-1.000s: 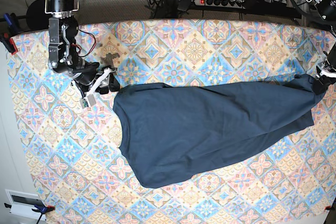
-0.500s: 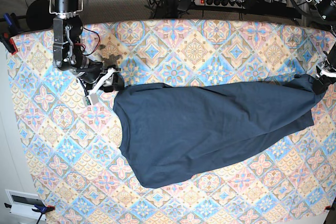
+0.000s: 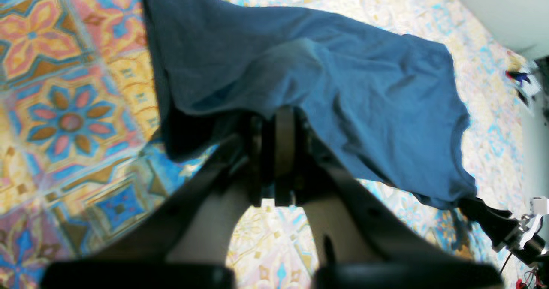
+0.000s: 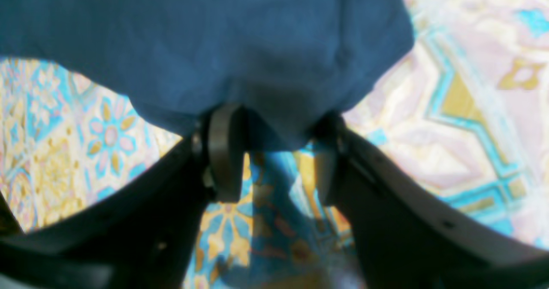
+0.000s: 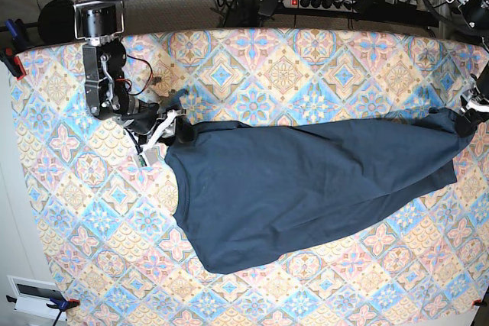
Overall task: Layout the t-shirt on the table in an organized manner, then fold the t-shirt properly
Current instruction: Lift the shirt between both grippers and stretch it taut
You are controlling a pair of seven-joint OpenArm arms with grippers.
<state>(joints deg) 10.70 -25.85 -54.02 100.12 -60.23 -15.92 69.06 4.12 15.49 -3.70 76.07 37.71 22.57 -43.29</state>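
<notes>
The dark navy t-shirt (image 5: 306, 181) lies stretched across the patterned table (image 5: 306, 66), narrow at the right and wider at the left. My left gripper (image 5: 464, 121) at the table's right edge is shut on the shirt's right end; in the left wrist view the closed fingers (image 3: 283, 152) pinch the cloth (image 3: 343, 79). My right gripper (image 5: 176, 129) is at the shirt's upper left corner. In the right wrist view it (image 4: 274, 160) stands open, with the shirt's edge (image 4: 240, 44) hanging down between the two fingers (image 4: 225, 152).
A power strip (image 5: 336, 1) and cables lie behind the table's far edge. A red clamp (image 5: 14, 62) grips the left edge, and a white box (image 5: 34, 295) sits off the lower left corner. The right arm's column (image 5: 99, 43) stands at the back left.
My right gripper has moved right and slightly down from beside the shirt until its open jaws straddle the upper left corner. The left gripper and the shirt's right end have not moved.
</notes>
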